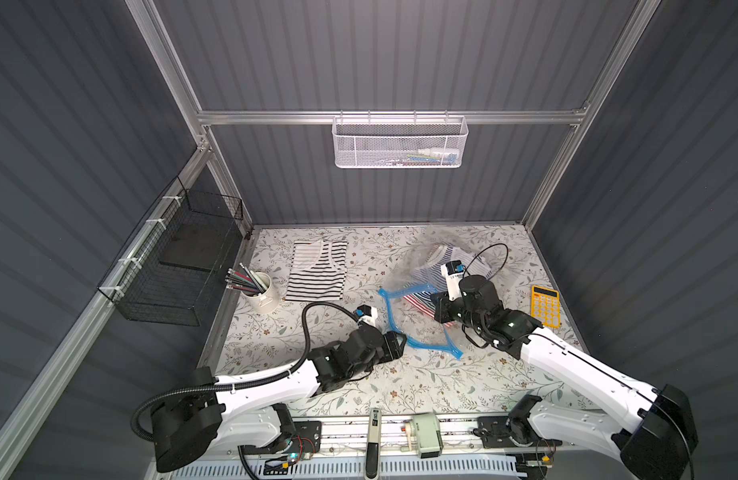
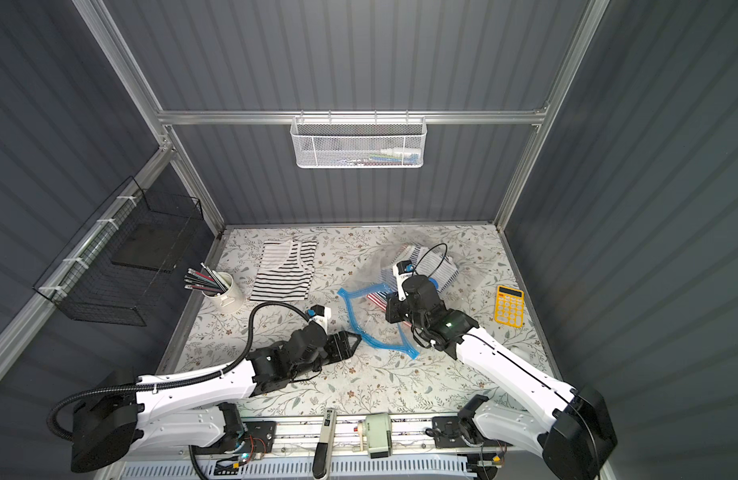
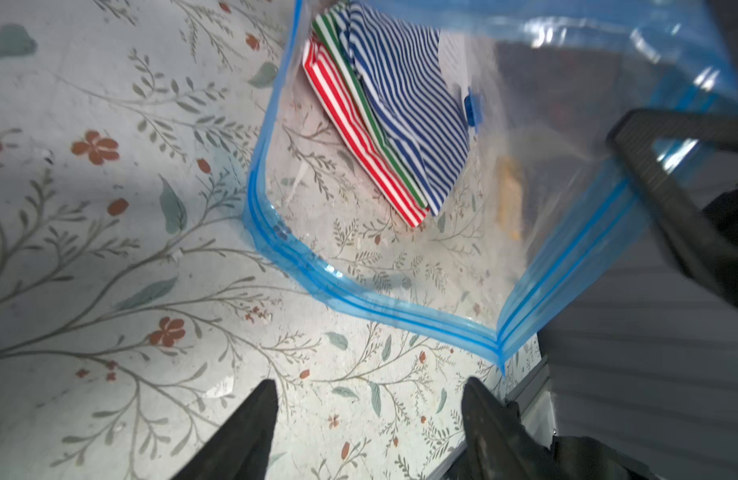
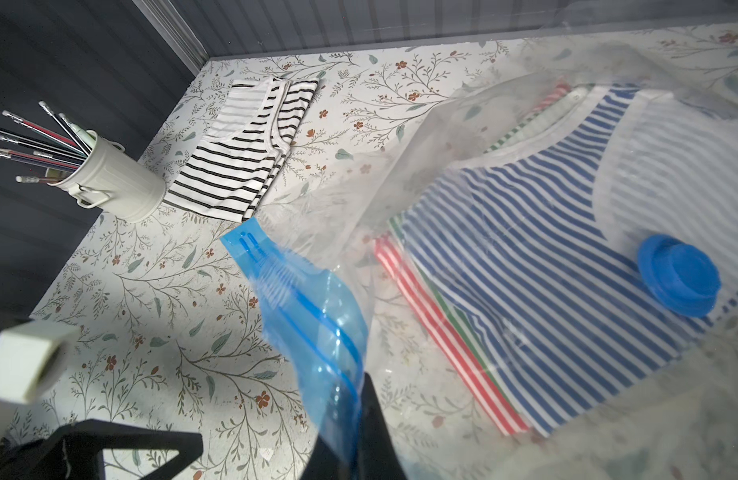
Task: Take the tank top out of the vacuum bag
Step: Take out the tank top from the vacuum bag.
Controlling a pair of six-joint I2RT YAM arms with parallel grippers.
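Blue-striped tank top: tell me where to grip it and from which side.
Pinch the blue-striped tank top at its near folded corner, through the open mouth of the vacuum bag, from the left end effector side: it lies topmost, corner toward the mouth.

Glossy clear crinkly plastic: vacuum bag; matt striped cloth: tank top.

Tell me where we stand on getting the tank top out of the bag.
Done: the vacuum bag is open at its mouth, and a black-striped top lies outside on the table.
In hand: right gripper shut on the blue strip, holding the mouth up; left gripper open and empty at the mouth.
Left: the blue, green and red striped tops sit inside, none gripped.
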